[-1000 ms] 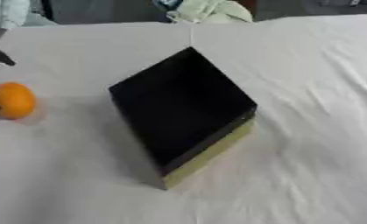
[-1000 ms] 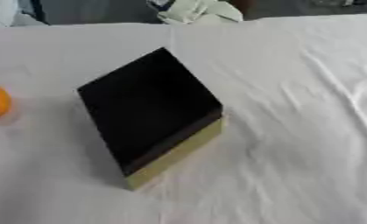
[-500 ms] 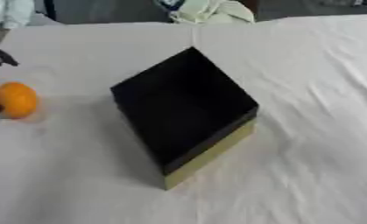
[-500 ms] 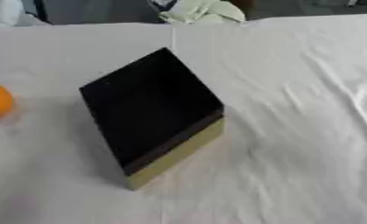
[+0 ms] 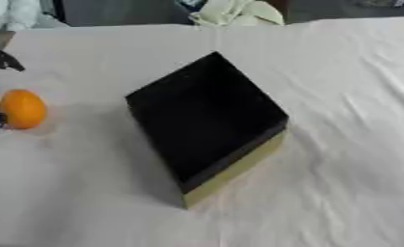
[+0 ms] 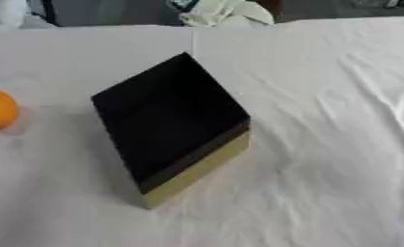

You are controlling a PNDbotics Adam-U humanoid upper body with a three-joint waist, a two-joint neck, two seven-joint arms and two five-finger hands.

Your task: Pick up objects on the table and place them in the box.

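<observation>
An orange fruit (image 5: 22,109) lies on the white cloth at the far left. To its right, in the middle of the table, stands an open box (image 5: 207,120) with a black inside and a tan outer wall (image 5: 238,170), turned corner-on to me. Only dark parts of my left hand (image 5: 0,60) show at the left edge, one just beyond the orange and a small bit by its near-left side. How the hand stands is hidden by the picture's edge. My right hand shows in no view.
The table is covered by a wrinkled white cloth (image 6: 340,144), with folds at the right side. A pale bundle of fabric (image 5: 238,12) lies at the far edge, behind the box.
</observation>
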